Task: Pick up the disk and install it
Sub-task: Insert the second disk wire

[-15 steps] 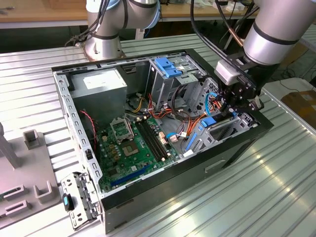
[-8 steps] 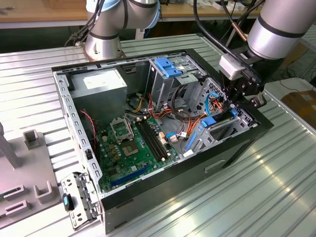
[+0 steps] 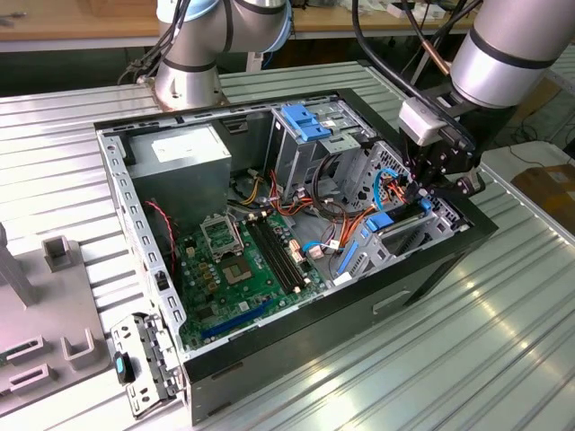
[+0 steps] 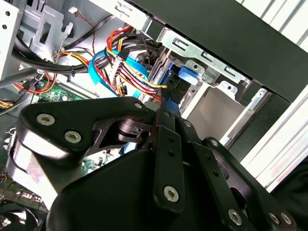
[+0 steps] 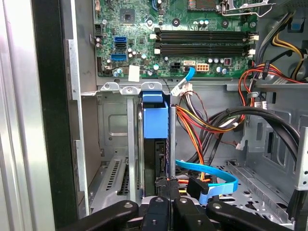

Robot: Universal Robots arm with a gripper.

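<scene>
My claw sits low over the open computer case, its black fingers shut together by the near end of the disk. The disk stands on edge in a narrow slot of the metal drive bay, with its blue end tab facing the green circuit board. Beside it, a bundle of red, orange and yellow wires curves past the bay wall. A flat blue cable lies near my fingers. Four long black memory slots run across the board beyond the bay.
</scene>
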